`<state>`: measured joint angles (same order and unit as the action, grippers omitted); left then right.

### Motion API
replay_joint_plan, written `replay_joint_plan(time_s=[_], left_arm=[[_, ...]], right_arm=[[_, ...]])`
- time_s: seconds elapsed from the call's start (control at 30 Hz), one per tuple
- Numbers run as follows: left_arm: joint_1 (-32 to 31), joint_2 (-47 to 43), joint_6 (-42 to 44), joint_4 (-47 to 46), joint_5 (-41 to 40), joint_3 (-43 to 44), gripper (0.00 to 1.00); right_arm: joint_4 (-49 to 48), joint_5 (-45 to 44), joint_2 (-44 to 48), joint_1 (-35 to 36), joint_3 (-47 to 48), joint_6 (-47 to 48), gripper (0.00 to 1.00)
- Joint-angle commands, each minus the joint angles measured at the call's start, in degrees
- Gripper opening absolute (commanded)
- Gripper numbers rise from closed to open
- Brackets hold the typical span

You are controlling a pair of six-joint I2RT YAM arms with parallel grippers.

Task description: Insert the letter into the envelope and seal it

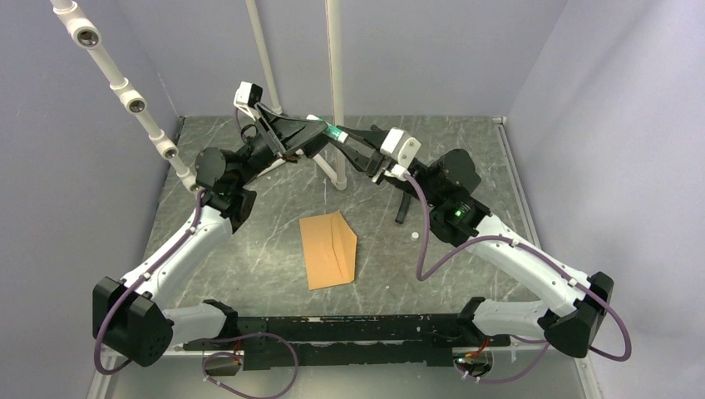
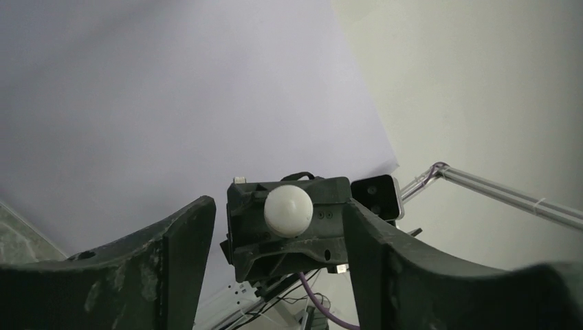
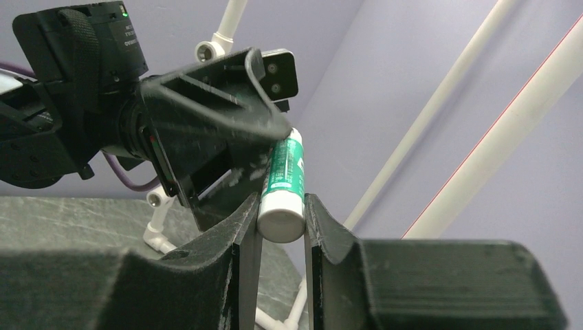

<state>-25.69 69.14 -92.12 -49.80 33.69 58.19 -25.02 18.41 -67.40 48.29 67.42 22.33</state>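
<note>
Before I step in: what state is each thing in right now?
Envelope: flat on the table, untouched; flap state unclear.
Glue stick: held up off the table in the right jaws.
Right gripper: shut on the glue stick.
Left gripper: jaws open beside the stick's far end.
Letter: not in view.

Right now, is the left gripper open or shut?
Open: the left gripper has its fingers spread, with clear gaps either side of the glue stick.

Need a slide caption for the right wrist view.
Right claw grips a green glue stick, left claw at its far end.
</note>
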Motion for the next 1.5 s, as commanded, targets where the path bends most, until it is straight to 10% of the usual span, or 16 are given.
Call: replay_joint_plan(time_s=[0.0,0.17,0.5,0.7,0.93,1.1,1.47], left_arm=[[-0.08,-2.54,2.94,1.07,-0.05,-0.32,0.78],[0.45,-4.48,6.66,6.92,-0.35,0.01,0.90],[6.14,-2.76,5.88,24.68,14.53,11.56,0.81],[6.18,0.23,-7.06,16.04,18.90,11.17,0.74],[6.18,0.32,-6.98,19.51,19.42,11.70,0.69],[6.26,0.99,-7.43,18.53,20.01,12.76,0.48],[6.27,1.57,-5.38,21.48,21.67,13.06,0.45]], right_arm=[[-2.58,-0.20,3.44,-0.17,-1.47,-2.04,0.03],[0.12,-0.31,6.30,-0.27,-3.45,-3.51,0.02],[6.19,0.19,7.68,-1.57,-2.56,-5.01,0.01],[3.49,1.64,6.65,-2.04,-2.24,-6.92,0.01],[1.31,2.30,5.97,-2.30,-2.52,-8.44,0.01],[1.83,3.10,6.08,-2.80,-3.44,-8.40,0.01],[3.13,11.81,5.84,-7.43,-2.68,-11.78,0.01]])
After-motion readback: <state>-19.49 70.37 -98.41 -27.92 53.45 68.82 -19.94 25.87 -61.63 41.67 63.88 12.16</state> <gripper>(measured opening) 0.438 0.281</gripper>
